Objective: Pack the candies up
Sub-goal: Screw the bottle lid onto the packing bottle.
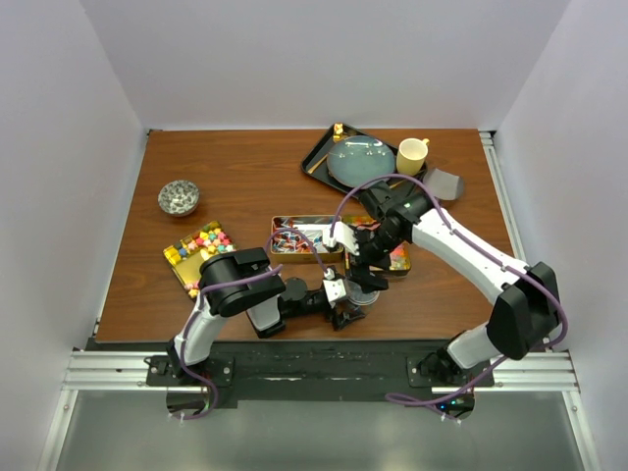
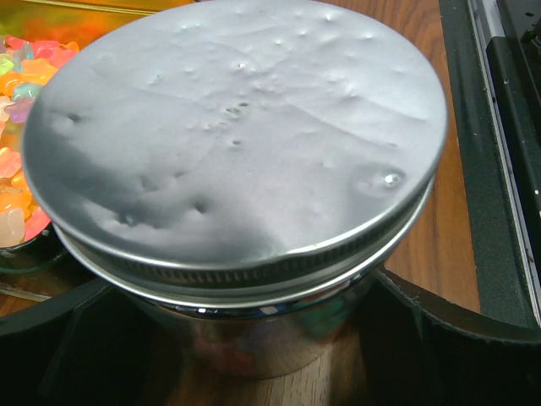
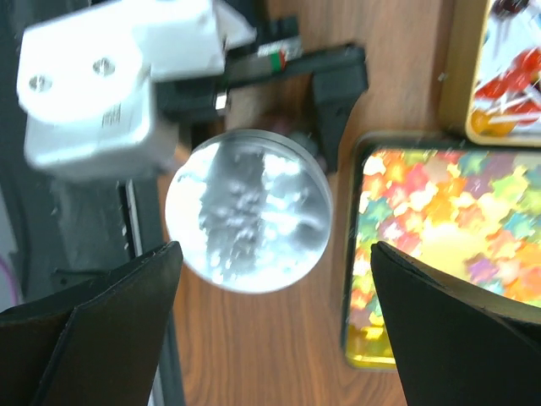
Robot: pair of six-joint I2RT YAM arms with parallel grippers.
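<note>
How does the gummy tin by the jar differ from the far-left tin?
The gummy tin holds star gummies; the left tin holds chunky mixed-colour pieces, with bare gold at one corner. The gummy tin sits beside the jar, mostly under the right arm from above; the left tin lies in the open. Both are gold, rectangular, lidless.

Your left arm [image 1: 235, 280] lies low and folded along the near edge. The left gripper [image 1: 345, 314] points level to the right with its fingers [image 2: 51, 338] spread wide, and they most likely grip the jar. Your right arm [image 1: 461, 245] reaches in from the right with its wrist bent down, so the right gripper [image 1: 367, 275] hangs just beyond the left one, jaws wide apart.
</note>
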